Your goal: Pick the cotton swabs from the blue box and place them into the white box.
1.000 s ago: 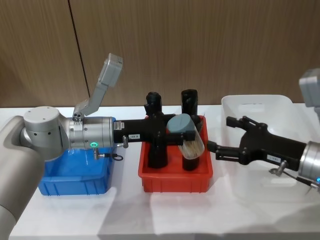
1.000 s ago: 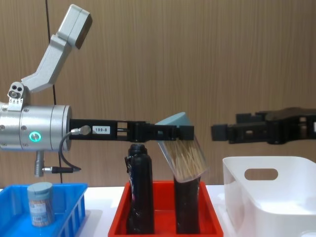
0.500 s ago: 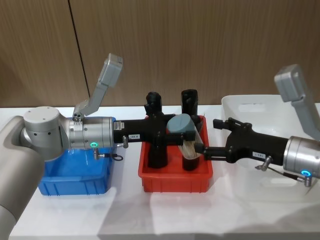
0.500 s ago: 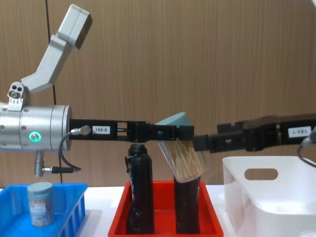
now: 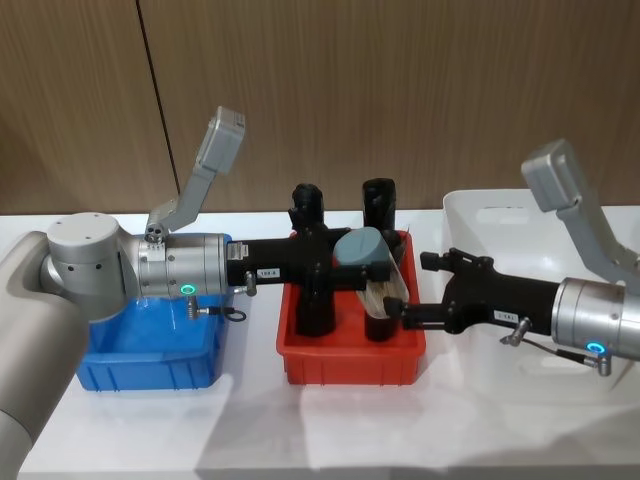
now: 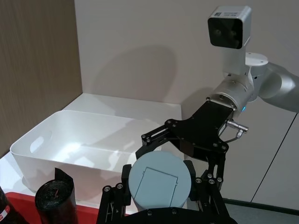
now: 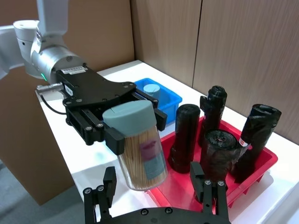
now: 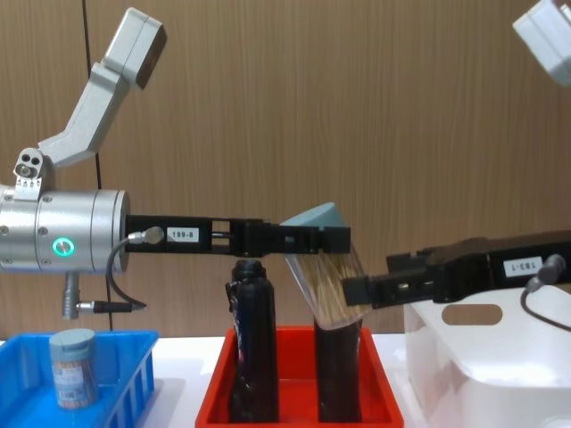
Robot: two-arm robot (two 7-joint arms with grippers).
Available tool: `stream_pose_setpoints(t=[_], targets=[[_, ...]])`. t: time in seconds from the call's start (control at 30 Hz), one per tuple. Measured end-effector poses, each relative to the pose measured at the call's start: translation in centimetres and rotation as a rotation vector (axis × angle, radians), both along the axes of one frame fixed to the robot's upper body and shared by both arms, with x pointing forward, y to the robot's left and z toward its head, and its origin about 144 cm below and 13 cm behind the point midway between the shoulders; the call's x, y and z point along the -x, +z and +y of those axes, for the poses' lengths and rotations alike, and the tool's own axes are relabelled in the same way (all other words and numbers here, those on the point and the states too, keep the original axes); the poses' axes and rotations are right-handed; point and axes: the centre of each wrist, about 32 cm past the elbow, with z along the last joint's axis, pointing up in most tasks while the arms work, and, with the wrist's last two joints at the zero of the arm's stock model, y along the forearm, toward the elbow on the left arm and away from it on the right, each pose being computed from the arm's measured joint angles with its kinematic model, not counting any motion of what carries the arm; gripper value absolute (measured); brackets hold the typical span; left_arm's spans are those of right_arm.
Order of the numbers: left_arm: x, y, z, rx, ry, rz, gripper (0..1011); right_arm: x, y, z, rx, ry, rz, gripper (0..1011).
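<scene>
A clear jar of cotton swabs [image 5: 381, 287] with a grey-blue lid hangs tilted above the red tray, and my left gripper [image 5: 365, 266] is shut on it just under the lid. The chest view shows this jar [image 8: 332, 290] leaning with its lid toward the left arm. My right gripper [image 5: 416, 290] is open, its fingers on either side of the jar's lower end [image 7: 140, 158]; I cannot tell whether they touch it. Another swab jar [image 8: 71, 367] stands in the blue box [image 8: 125, 370]. The white box [image 5: 520, 215] is on the right, under the right arm.
A red tray [image 5: 350, 368] sits between the two boxes and holds several tall black bottles [image 8: 252, 348] right under the held jar. A wooden wall stands behind the table. The table's front edge is close to the boxes.
My right gripper has moved left and down from above the white box to the jar's lower end. The left arm and the jar have stayed still.
</scene>
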Motion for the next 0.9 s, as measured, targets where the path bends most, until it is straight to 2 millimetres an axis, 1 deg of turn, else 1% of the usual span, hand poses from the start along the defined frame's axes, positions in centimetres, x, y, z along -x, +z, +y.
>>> stream_pose_setpoints(t=[0.33, 0.9], targets=[[0.0, 0.0, 0.0, 0.000, 0.000, 0.000, 665, -0.5, -0.5, 0.2, 0.013, -0.005, 0.014, 1002], [0.0, 0.0, 0.0, 0.000, 0.002, 0.000, 665, -1.4, -0.8, 1.2, 0.019, 0.000, 0.022, 1004]])
